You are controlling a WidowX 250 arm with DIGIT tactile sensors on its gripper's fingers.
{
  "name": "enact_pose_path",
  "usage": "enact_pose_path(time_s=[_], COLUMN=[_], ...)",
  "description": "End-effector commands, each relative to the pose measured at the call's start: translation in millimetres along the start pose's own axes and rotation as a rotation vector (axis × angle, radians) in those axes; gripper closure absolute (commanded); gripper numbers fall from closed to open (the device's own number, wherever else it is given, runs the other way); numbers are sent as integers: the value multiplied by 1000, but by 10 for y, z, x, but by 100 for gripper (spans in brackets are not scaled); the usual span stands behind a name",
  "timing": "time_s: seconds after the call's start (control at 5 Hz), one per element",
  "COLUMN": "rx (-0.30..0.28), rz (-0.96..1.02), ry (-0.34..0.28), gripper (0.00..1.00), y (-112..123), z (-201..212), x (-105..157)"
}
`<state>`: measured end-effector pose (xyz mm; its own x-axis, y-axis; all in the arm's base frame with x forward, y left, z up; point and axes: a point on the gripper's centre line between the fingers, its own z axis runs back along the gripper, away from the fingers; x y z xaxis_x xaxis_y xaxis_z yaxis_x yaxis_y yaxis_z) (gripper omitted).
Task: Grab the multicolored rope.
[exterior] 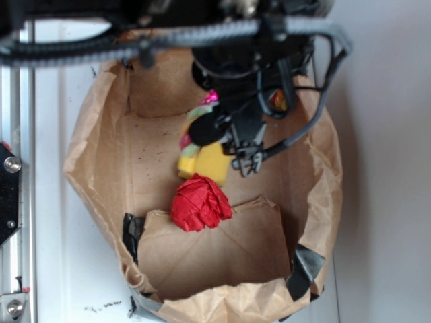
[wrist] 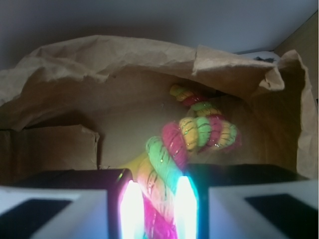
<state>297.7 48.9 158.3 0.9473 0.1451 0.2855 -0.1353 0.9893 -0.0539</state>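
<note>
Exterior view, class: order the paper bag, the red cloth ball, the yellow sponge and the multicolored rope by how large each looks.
1. Paper bag
2. Red cloth ball
3. Yellow sponge and multicolored rope: unsure, since the arm hides much of both.

Soft daylight, exterior view blurry, wrist view dim, pincer (wrist: 155, 209) fingertips blown out with glare

My pincer (wrist: 155, 211) sits at the bottom of the view, its two fingers (wrist: 130, 211) glowing bright on either side of the multicolored rope (wrist: 172, 149). The rope lies between them, touching both, its red, yellow and light green strands twisting up and away, then curving right and back toward the far wall of the crumpled brown paper bag (wrist: 99, 64) around it.
</note>
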Motion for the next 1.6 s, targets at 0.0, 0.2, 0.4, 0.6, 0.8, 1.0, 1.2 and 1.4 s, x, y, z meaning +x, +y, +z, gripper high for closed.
enact_pose_path(time_s=[0.0, 0.2, 0.4, 0.6, 0.8, 1.0, 1.2, 1.4], rx=[-5, -5, -13, -3, 15, 16, 25, 33], rz=[-31, -44, -65, -61, -16, 26, 55, 46], ry=[-47, -36, -37, -33, -32, -7, -6, -28], gripper=[100, 100, 100, 100, 100, 100, 100, 100], y=[-314, -420, -575, -683, -677, -631, -595, -603], z=[310, 361, 459, 488, 489, 458, 445, 445], x=[-88, -186, -339, -429, -422, -342, -267, -280])
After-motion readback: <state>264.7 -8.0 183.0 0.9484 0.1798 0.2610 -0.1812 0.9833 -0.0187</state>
